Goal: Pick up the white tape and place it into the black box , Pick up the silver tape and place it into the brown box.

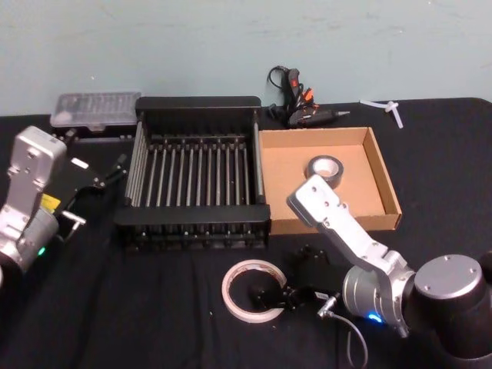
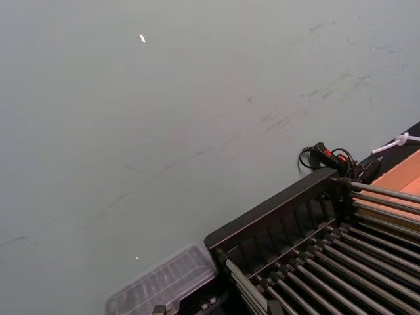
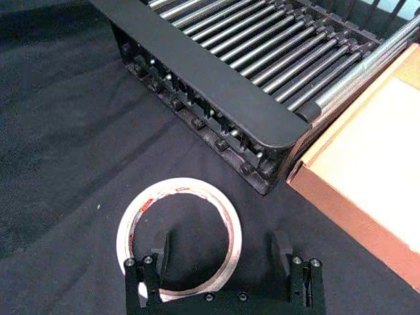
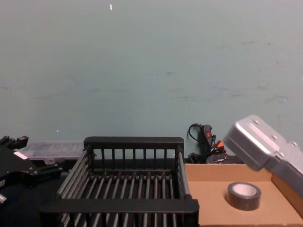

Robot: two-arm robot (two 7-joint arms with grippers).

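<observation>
The white tape point(image 1: 247, 266) point(image 3: 131, 223) lies flat on the black cloth in front of the black box point(image 1: 196, 102) point(image 3: 216, 85). My right gripper point(image 1: 275, 296) point(image 3: 222, 252) is open and low over the tape. One finger is inside its centre hole and the other outside, so the near rim sits between them. The silver tape point(image 1: 338, 165) point(image 4: 244, 201) stands inside the brown box point(image 1: 384, 177) point(image 4: 213, 172), to the right of the black box. The black box holds nothing. My left gripper point(image 1: 111, 175) is parked at the table's left, beside the black box.
A clear plastic case point(image 1: 96, 108) point(image 2: 164, 282) lies behind the black box at the left. A glue gun with its cord point(image 1: 296, 104) point(image 4: 206, 137) lies behind the brown box, and a small white part point(image 1: 384, 108) at the back right. A wall closes off the back.
</observation>
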